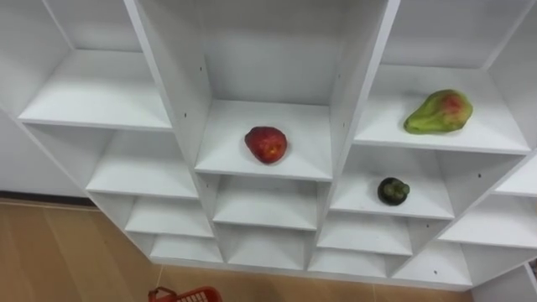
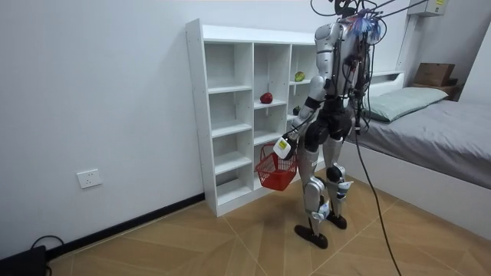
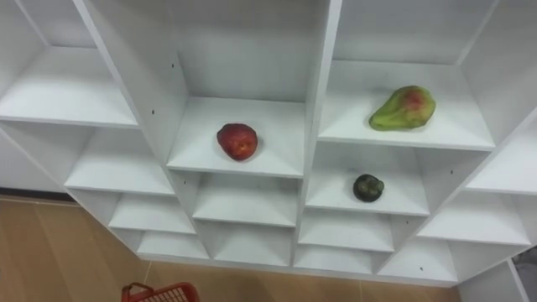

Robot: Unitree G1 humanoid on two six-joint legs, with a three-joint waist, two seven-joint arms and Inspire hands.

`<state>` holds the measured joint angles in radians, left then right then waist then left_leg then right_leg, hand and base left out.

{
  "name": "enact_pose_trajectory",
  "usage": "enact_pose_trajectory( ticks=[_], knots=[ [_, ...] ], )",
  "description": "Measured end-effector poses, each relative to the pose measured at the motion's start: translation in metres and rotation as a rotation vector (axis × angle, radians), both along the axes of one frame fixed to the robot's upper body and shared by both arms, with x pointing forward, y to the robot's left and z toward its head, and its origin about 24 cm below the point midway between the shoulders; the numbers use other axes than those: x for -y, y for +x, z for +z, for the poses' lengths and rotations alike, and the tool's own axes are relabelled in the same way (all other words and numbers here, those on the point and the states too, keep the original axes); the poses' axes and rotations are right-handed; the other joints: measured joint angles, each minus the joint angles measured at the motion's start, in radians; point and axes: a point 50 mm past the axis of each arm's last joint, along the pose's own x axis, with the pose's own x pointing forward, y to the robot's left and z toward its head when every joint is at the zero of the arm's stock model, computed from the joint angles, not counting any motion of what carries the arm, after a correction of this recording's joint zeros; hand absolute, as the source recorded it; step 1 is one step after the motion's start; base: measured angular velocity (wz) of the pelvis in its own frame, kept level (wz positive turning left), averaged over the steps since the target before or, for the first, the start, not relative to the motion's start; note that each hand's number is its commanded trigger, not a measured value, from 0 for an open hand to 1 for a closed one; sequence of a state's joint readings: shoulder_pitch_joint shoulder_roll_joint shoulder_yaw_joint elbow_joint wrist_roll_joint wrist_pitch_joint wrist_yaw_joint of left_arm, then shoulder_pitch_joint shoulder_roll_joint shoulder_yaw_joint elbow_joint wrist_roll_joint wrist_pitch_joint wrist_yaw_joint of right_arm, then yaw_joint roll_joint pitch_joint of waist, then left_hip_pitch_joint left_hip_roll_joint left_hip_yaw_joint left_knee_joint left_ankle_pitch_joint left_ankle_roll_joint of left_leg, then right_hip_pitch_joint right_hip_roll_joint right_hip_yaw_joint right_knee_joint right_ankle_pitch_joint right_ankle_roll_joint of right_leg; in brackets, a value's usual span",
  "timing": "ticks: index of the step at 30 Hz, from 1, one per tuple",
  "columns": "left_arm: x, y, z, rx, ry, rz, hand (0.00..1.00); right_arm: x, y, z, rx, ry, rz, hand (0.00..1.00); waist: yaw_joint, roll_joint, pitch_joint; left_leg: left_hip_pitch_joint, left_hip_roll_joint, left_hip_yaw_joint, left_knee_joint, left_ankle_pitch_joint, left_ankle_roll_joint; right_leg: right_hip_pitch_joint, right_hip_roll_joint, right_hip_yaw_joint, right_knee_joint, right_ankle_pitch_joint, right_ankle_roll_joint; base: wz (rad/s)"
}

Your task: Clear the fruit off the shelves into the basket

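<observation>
step: approach done by my read, nothing picked yet. I'm standing right at the shelf unit, looking down into it.
left hand: clenched on the handle of the red basket, which hangs at my left side. Its rim is at the bottom edge of my eye views, and I can't tell what's inside.
apple: red, on the middle column's shelf, dead ahead and nearest to centre.
green-red fruit: lying on its side in the right column, one shelf level up from the apple.
dark fruit: small and round, on the shelf directly below the green-red one.
next: I'd go for the apple first. That needs the free hand reaching into the middle compartment, clear of the uprights, and wrapping round it.
after: bring the basket up or the fruit down to it, since they're well apart now.
risk: a round fruit may roll back if nudged.
</observation>
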<state>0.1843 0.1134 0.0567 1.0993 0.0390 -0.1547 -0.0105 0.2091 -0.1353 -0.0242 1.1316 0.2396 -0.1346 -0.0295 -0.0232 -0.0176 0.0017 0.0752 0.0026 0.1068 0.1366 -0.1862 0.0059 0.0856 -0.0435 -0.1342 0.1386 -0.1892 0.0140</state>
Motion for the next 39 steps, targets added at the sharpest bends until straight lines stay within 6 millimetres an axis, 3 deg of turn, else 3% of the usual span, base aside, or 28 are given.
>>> enact_pose_trajectory(
  ticks=[5,6,7,10,16,28,39],
  knots=[
    [0.000,0.000,0.001,0.019,0.002,0.004,1.00,0.002,0.030,0.015,0.154,-0.111,0.092,0.00,-0.001,0.004,0.0002,-0.001,0.003,0.020,-0.002,0.000,0.000,-0.013,0.002,0.020,0.005,0.000,0.000,-0.11],
    [0.000,0.001,0.001,0.026,0.005,0.002,1.00,0.003,0.041,0.023,0.220,-0.143,0.106,0.00,-0.001,0.006,-0.0020,-0.001,0.003,0.026,-0.002,0.000,0.000,-0.017,0.002,0.022,0.013,0.000,0.000,-0.12],
    [0.001,0.002,0.001,0.033,0.006,-0.001,1.00,0.002,0.053,0.032,0.295,-0.175,0.124,0.00,-0.002,0.007,0.0017,-0.001,0.003,0.028,-0.002,0.000,0.000,-0.019,0.002,0.024,0.013,0.001,0.000,-0.09],
    [0.001,0.004,0.002,0.055,0.017,-0.005,1.00,0.000,0.074,0.054,0.456,-0.247,0.144,0.00,-0.003,0.009,0.0025,-0.001,0.003,0.031,-0.002,0.000,0.000,-0.020,0.001,0.025,0.013,0.001,0.000,-0.01],
    [0.005,0.005,0.005,0.105,0.027,-0.032,1.00,-0.009,0.102,0.111,0.788,-0.388,0.159,0.00,-0.006,0.012,-0.0011,-0.012,0.003,0.034,-0.002,0.000,0.000,-0.035,0.003,0.037,0.016,0.001,0.000,-0.02],
    [-0.001,-0.003,0.006,0.095,0.047,-0.050,1.00,-0.018,0.130,0.189,1.192,-0.625,0.096,0.00,0.004,0.010,-0.0045,-0.012,0.008,0.064,-0.004,0.000,0.000,-0.050,0.010,0.075,0.032,0.005,0.000,-0.09],
    [-0.002,-0.002,0.006,0.084,0.048,-0.103,1.00,-0.026,0.142,0.222,1.373,-0.699,0.103,0.00,0.003,0.006,-0.0052,-0.010,0.008,0.061,-0.006,0.000,0.000,-0.049,0.012,0.076,0.032,0.005,-0.001,0.00]
  ],
)
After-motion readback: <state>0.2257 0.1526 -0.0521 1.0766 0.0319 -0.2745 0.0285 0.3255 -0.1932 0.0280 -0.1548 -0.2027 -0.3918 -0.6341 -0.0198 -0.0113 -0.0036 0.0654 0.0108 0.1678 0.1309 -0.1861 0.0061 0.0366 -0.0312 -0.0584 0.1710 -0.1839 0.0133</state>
